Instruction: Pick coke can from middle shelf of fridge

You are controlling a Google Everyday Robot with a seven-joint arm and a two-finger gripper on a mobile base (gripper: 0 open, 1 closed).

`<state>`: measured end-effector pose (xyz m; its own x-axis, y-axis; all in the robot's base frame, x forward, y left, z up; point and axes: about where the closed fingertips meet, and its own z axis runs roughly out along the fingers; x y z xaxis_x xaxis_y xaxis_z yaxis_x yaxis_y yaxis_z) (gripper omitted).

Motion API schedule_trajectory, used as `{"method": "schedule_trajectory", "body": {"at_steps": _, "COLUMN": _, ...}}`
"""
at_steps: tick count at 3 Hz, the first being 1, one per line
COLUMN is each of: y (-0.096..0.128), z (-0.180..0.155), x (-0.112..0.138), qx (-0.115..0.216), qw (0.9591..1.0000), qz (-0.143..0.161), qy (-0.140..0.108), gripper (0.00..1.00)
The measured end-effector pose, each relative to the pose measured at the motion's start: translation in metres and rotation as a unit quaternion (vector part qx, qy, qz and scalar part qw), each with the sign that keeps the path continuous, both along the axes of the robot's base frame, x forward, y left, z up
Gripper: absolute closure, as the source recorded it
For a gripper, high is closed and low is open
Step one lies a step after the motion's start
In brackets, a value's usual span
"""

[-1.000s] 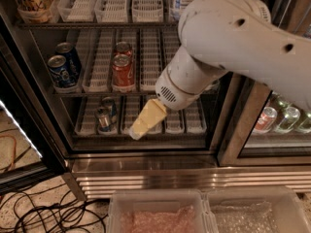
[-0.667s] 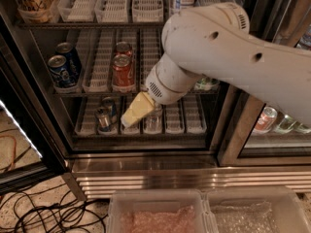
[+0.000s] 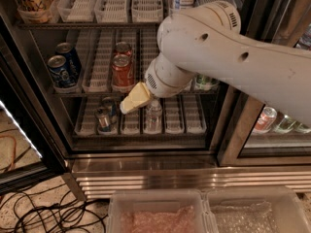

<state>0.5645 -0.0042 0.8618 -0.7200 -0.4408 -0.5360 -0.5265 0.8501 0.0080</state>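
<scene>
Fridge [image 3: 146,176] open for access. Arm [image 3: 233,57] reaches in from right. Middle shelf [image 3: 97,67]: 2 red cans in 1 lane, near coke can [image 3: 122,73] at front edge. Gripper [image 3: 132,101] just below-right of it, likely lining up; open or closed: cannot tell.
</scene>
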Motion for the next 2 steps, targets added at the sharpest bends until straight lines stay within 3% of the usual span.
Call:
{"method": "schedule_trajectory", "body": {"at_steps": 1, "y": 0.011, "z": -0.001, "x": 0.001, "qx": 0.012, "qw": 0.9998, "qz": -0.006, "qy": -0.016, "gripper": 0.0}}
{"method": "schedule_trajectory", "body": {"at_steps": 2, "y": 0.042, "z": 0.003, "x": 0.02, "qx": 0.031, "qw": 0.9973, "qz": -0.016, "qy": -0.064, "gripper": 0.0}}
